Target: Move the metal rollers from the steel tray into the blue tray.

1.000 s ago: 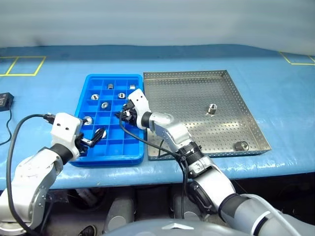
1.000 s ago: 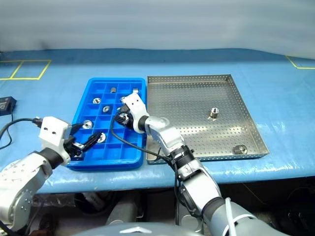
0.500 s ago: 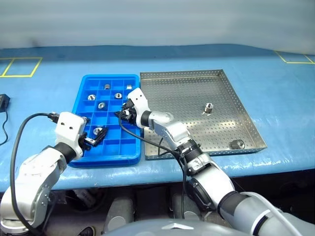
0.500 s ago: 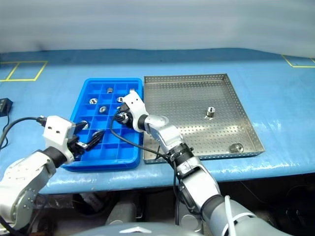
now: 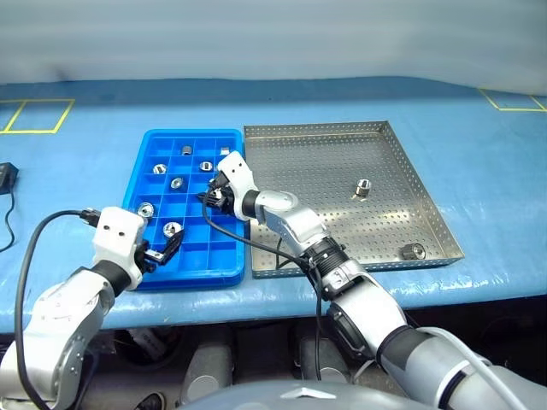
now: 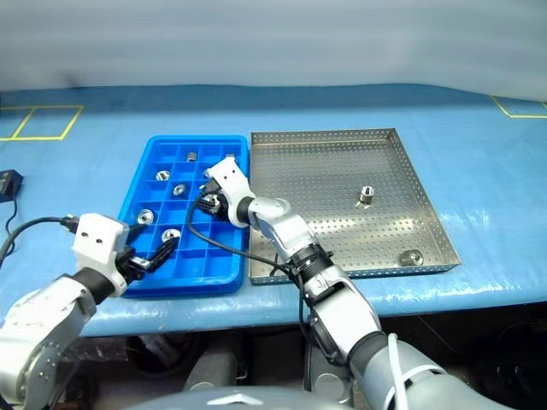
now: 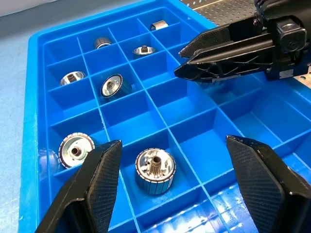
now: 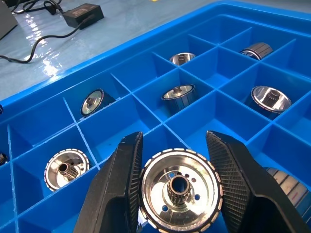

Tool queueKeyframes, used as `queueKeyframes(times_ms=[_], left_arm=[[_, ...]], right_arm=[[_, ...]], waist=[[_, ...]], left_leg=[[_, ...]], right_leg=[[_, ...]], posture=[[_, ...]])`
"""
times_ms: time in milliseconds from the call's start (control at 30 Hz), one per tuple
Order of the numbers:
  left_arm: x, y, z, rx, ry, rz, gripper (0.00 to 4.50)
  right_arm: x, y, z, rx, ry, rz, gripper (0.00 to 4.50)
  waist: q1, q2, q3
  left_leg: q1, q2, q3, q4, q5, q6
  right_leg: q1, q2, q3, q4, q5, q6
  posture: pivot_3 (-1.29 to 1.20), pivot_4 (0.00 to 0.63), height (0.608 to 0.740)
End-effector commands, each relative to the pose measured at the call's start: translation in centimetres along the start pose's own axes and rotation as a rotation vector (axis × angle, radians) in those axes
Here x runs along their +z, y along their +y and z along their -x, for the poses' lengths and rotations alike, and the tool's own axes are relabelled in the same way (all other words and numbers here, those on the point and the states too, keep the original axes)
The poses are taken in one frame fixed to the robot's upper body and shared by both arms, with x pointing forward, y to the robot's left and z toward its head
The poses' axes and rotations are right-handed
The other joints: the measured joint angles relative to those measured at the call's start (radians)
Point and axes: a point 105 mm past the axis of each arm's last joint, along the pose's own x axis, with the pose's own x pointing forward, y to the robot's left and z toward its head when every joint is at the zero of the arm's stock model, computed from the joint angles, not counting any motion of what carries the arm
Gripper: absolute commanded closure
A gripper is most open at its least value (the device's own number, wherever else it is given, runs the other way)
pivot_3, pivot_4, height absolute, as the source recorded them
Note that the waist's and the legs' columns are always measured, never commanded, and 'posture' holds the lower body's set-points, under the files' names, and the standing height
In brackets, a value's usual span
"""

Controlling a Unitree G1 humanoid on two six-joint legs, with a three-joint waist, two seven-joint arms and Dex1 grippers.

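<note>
The blue tray [image 5: 184, 134] lies left of the steel tray [image 5: 308, 171] on the blue table. Two metal rollers [image 5: 362, 187] [image 5: 413, 251] remain on the steel tray's perforated floor. Several rollers sit in blue compartments, one near the front [image 5: 173, 229]. My right gripper [image 8: 180, 187] is shut on a roller [image 8: 181, 170] and hovers over the blue tray's right-hand columns [image 5: 212, 198]. My left gripper [image 7: 177, 179] is open and empty above the tray's near rim [image 5: 165, 249], with the front roller [image 7: 154, 170] lying in its compartment just ahead of the fingers.
A black power adapter [image 5: 7, 175] with its cable lies at the table's far left. Yellow tape marks [image 5: 38, 115] [image 5: 513, 101] sit at the back corners. The table's front edge runs just below both trays.
The left gripper sits a little nearer the blue tray's front rim, and the front roller now shows clear of its fingers. The right gripper holds its roller in the same spot.
</note>
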Motion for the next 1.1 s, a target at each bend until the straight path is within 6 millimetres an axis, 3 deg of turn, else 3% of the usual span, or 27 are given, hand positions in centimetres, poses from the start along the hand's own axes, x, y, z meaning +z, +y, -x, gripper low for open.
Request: queueKeyframes(times_ms=[33,600,767,867,933,1033,1100], left_arm=[[1.1,-0.3,0.5,0.009,-0.05,-0.018,0.75],[0.2,-0.8,0.8,0.031,-0.033,0.015,0.75],[0.1,-0.9,0.7,0.03,-0.034,0.02,0.75],[0.1,-0.7,0.6,0.038,-0.032,0.022,0.75],[0.1,-0.6,0.4,0.038,-0.031,0.023,0.75],[0.3,-0.8,0.0,0.022,-0.043,0.023,0.75],[1.2,-1.3,-0.9,-0.011,-0.083,0.028,0.75]], right_arm=[[3.6,4.6,-2.4,0.122,-0.087,0.028,2.79],[3.0,4.7,-2.9,0.134,-0.053,0.045,2.79],[1.9,4.1,-2.9,0.113,-0.005,0.048,2.79],[1.6,4.0,-2.9,0.111,-0.001,0.046,1.79],[2.8,4.2,-2.6,0.117,-0.074,0.014,1.17],[4.4,3.9,-1.9,0.107,-0.156,-0.01,1.17],[6.3,2.1,-0.2,0.039,-0.246,-0.051,1.17]], waist=[[0.0,0.0,0.0],[0.039,0.0,0.0],[0.04,0.0,0.0],[0.04,0.0,0.0],[0.041,0.0,0.0],[0.039,0.0,0.0],[0.04,0.0,0.0]], left_leg=[[0.0,0.0,0.0,0.0,0.0,0.0],[0.0,0.0,0.0,-0.007,0.001,-0.002],[0.0,-0.001,0.001,-0.008,0.001,-0.002],[0.002,-0.001,0.001,-0.008,0.001,-0.002],[0.002,-0.001,0.0,-0.008,0.001,-0.003],[0.001,-0.001,0.001,-0.008,0.002,-0.003],[0.0,-0.001,0.0,-0.009,0.002,-0.003]], right_leg=[[0.0,0.0,0.0,0.0,0.0,0.0],[-0.002,0.001,0.0,-0.002,-0.001,-0.004],[-0.002,0.001,0.0,-0.002,-0.002,-0.003],[-0.001,0.001,0.0,-0.002,-0.002,-0.003],[-0.001,0.001,-0.001,-0.002,-0.002,-0.003],[-0.001,0.001,0.0,-0.002,-0.002,-0.003],[-0.001,0.001,-0.001,-0.002,-0.002,-0.003]], posture=[[0.07,0.15,0.74],[0.11,0.15,0.74],[0.1,0.15,0.74],[0.1,0.15,0.74],[0.08,0.15,0.74],[0.06,0.15,0.74],[0.03,0.15,0.74]])
